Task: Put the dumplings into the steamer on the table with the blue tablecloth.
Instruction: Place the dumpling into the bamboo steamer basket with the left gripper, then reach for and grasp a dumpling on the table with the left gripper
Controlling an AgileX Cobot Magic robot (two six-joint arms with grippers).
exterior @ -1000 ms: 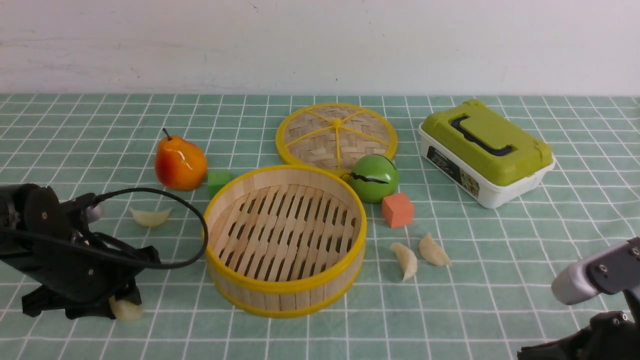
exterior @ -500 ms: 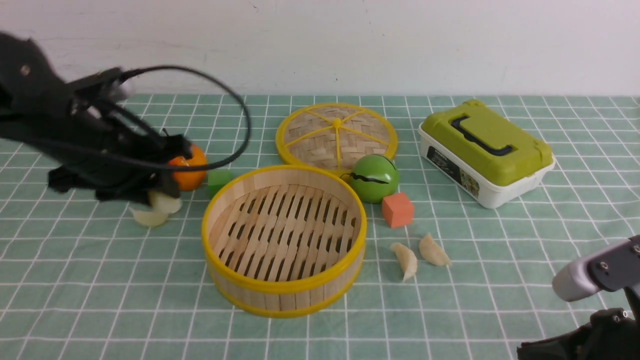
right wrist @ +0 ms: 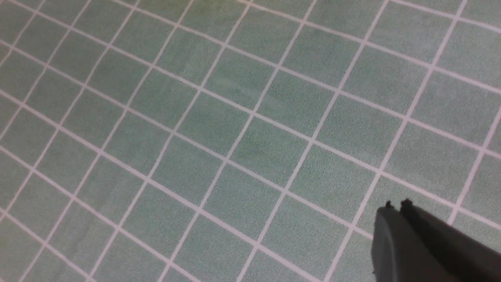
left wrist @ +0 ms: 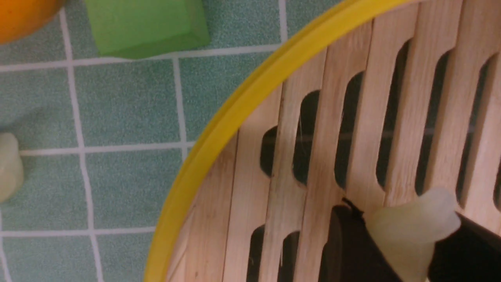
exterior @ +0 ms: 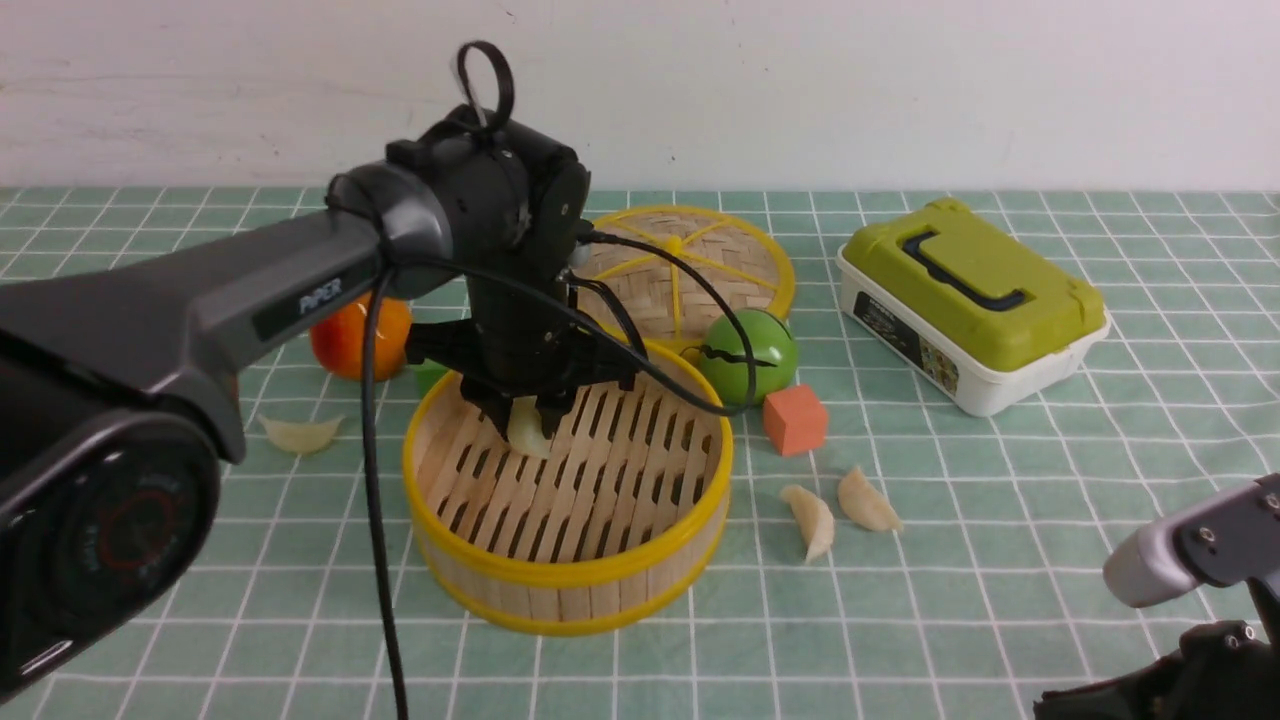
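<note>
The bamboo steamer (exterior: 570,590) with yellow rims stands in the middle of the table with the blue tablecloth (exterior: 900,620). My left gripper (exterior: 525,422) is shut on a pale dumpling (exterior: 527,430) and holds it just above the slatted floor, near the steamer's back left wall. The left wrist view shows that dumpling (left wrist: 409,231) pinched between the black fingers (left wrist: 344,250) over the slats (left wrist: 325,164). One dumpling (exterior: 300,434) lies left of the steamer; two more (exterior: 812,518) (exterior: 868,502) lie to its right. My right gripper (right wrist: 396,205) is shut and empty above bare cloth at the near right.
A woven lid (exterior: 672,266) lies behind the steamer. A green ball (exterior: 750,355) and an orange cube (exterior: 796,420) sit at its right, a green cube (left wrist: 145,25) and an orange pear (exterior: 355,335) at its left. A green-lidded box (exterior: 970,300) stands at the back right.
My left gripper lifted the dumpling from the near left of the cloth, carried it up and to the right, and now holds it inside the steamer. The right arm has not moved.
</note>
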